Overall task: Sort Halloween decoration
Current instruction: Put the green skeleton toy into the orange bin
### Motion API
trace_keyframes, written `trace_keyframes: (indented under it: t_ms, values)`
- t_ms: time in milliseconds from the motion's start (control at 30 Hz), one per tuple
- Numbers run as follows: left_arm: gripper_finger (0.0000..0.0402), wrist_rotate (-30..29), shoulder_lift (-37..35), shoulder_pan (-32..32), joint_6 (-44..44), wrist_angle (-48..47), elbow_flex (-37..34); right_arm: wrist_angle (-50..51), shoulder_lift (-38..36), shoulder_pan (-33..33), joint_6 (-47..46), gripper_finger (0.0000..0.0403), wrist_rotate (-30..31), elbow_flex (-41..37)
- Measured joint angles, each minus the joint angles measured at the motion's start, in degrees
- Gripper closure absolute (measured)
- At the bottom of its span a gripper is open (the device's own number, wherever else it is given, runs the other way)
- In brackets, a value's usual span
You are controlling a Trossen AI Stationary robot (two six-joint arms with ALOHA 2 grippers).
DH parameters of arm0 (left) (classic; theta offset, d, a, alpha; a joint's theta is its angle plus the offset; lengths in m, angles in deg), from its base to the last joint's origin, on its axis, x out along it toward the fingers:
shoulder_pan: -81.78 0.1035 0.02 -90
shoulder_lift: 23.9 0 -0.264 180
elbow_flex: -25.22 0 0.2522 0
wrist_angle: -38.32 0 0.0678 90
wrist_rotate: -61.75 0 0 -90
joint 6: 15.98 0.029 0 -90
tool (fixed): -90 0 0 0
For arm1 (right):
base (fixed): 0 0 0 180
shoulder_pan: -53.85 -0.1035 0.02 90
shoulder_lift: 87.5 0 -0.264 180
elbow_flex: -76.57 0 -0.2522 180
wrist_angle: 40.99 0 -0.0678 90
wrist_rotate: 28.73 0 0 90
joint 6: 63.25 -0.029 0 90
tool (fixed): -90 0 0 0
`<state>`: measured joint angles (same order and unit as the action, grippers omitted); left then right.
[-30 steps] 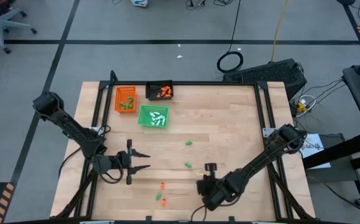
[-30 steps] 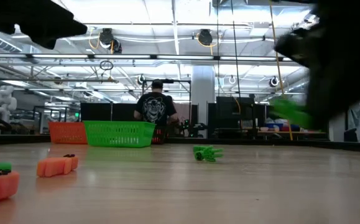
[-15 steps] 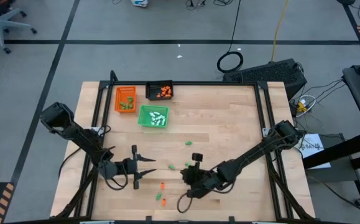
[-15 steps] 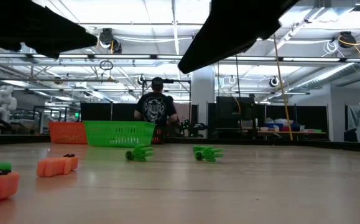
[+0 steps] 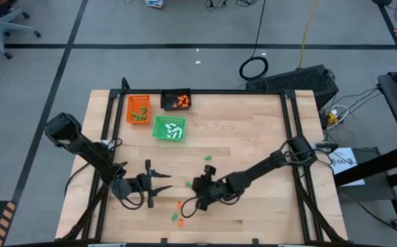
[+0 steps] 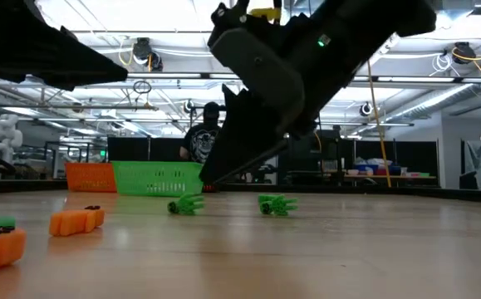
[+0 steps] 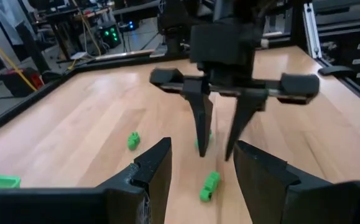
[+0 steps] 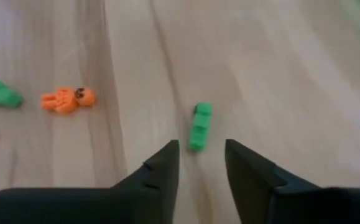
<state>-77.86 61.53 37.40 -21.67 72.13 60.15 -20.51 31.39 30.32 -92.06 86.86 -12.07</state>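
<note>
Small Halloween decoration pieces lie loose on the wooden table: a green one [image 5: 188,184] between my two grippers, another green one [image 5: 208,158] farther back, and an orange one [image 5: 179,204] toward the near edge. My right gripper [image 8: 200,149] is open and slants down over the table's middle. Its fingertips stand just short of the nearer green piece [image 8: 199,126] and clear of the table [image 6: 323,249]. My left gripper [image 7: 201,146] is open and nearly level, facing the right gripper [image 7: 216,155] across that piece [image 7: 209,185].
At the far left stand an orange tray [image 5: 138,108], a black tray [image 5: 176,100] and a green tray [image 5: 169,128], each holding pieces. More pieces [image 5: 176,219] lie by the near edge. A person [image 6: 210,141] stands in the room beyond the table.
My right gripper has swung from the near edge toward the table's left and middle, rolling and tipping downward. The green piece in the middle now lies farther left than a second ago. My left gripper has sunk a little.
</note>
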Motion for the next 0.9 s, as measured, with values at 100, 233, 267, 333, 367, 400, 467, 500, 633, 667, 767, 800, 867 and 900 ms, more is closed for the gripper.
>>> trace_keyframes:
  t_ms: [100,233,267,333,367,400,467,500,633,667,767,800,867,900]
  values:
    - [0.023,0.0,0.0,0.0,-0.99,-0.68,0.0,-1.84,1.64,-0.05,-0.02,0.0264,-0.24,0.02]
    - [0.023,0.03,0.0,0.0,-1.42,-0.69,0.0,-5.27,3.82,0.02,1.43,0.0243,0.06,0.02]
    - [0.023,0.02,0.0,0.0,-1.42,-0.67,0.0,-5.91,4.23,0.17,1.65,0.024,0.56,0.02]
    - [0.023,0.03,0.0,0.0,-1.42,-0.65,0.0,-6.13,4.79,0.35,0.92,0.0239,2.02,0.02]
    - [0.023,0.05,0.0,0.0,-1.43,-0.62,0.0,-6.09,4.82,0.46,0.81,0.024,2.34,0.02]
    - [0.023,0.04,0.0,0.0,-1.44,-0.62,0.0,-5.89,4.79,0.55,0.81,0.0242,2.58,0.02]
    - [0.023,0.05,0.0,0.0,-1.42,-0.62,0.0,-5.73,4.79,0.7,0.76,0.0253,2.72,0.02]
    - [0.023,0.05,0.0,0.0,-1.42,-0.62,0.0,-5.79,4.79,0.7,0.77,0.0261,2.73,0.02]
    - [0.023,0.05,0.0,0.0,-1.5,-0.9,0.0,-5.62,4.79,0.65,0.18,0.0315,2.71,0.02]
    - [0.023,0.07,0.0,0.0,-1.53,-0.95,0.0,-5.6,4.79,0.68,0.04,0.0332,2.69,0.02]
    - [0.023,0.19,0.0,0.0,-1.53,-1.1,0.0,-5.62,4.79,0.64,0.55,0.0383,2.67,0.02]
    - [0.023,0.37,-0.01,0.0,-1.54,-1.11,0.0,-5.67,4.79,0.56,0.96,0.0391,2.65,0.02]
    - [0.023,0.88,-0.01,0.0,-1.56,-1.15,0.0,-5.66,4.79,0.33,0.8,0.0391,2.65,0.02]
    - [0.023,1.48,-0.02,0.0,-1.57,-1.15,0.0,-5.66,4.79,0.22,0.77,0.0388,2.4,0.02]
